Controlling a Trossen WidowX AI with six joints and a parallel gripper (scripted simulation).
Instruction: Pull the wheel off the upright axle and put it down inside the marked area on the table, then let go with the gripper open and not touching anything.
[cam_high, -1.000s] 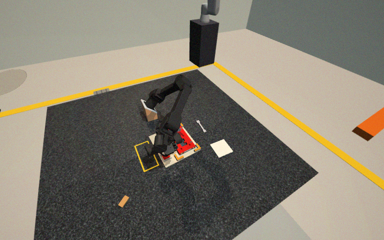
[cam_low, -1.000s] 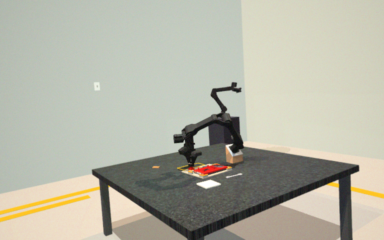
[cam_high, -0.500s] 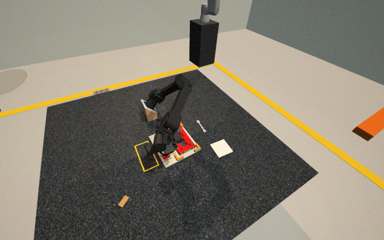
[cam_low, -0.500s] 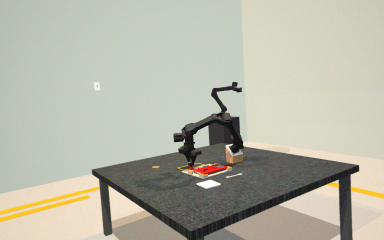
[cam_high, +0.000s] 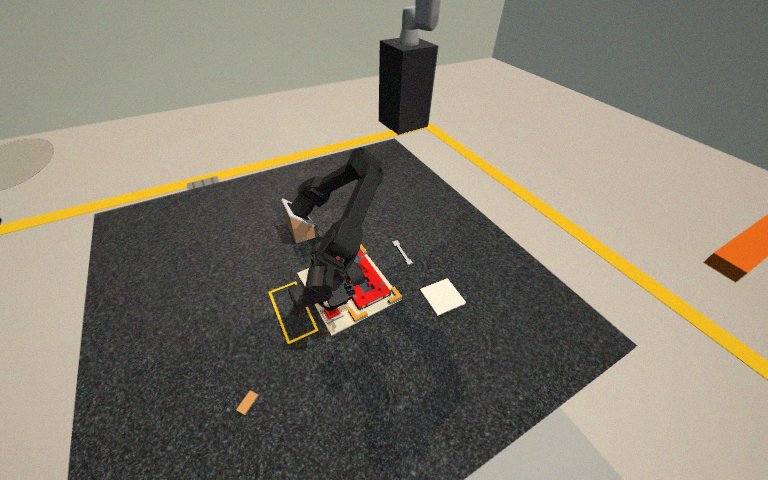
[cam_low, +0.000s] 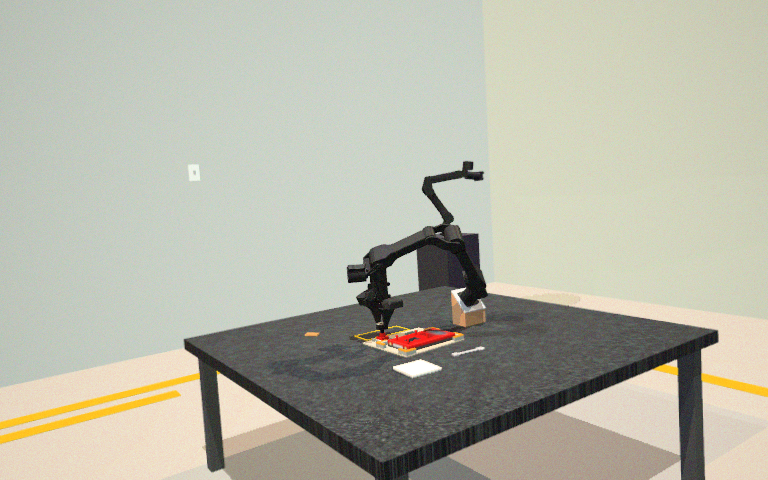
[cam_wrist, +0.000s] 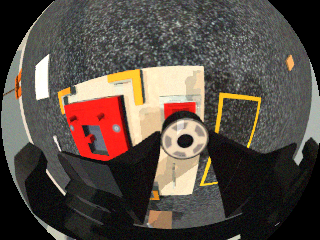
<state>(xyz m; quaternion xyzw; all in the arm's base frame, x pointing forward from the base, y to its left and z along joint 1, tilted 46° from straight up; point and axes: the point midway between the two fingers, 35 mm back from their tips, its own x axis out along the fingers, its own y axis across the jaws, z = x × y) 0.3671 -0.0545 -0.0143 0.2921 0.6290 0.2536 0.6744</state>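
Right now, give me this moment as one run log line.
phase: carry | gripper: jaws shut on wheel | wheel: held above board, outside yellow marked area | release: not yet done

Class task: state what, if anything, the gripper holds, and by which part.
The gripper is shut on the small grey wheel with a dark centre hole, its fingers pressing opposite sides of the rim.

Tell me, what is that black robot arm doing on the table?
Its hand is squeezing a little gray wheel with a hole in the middle. It hangs over the pale board with the red parts. The yellow box marked on the table, right beside the board, is where the wheel should go.
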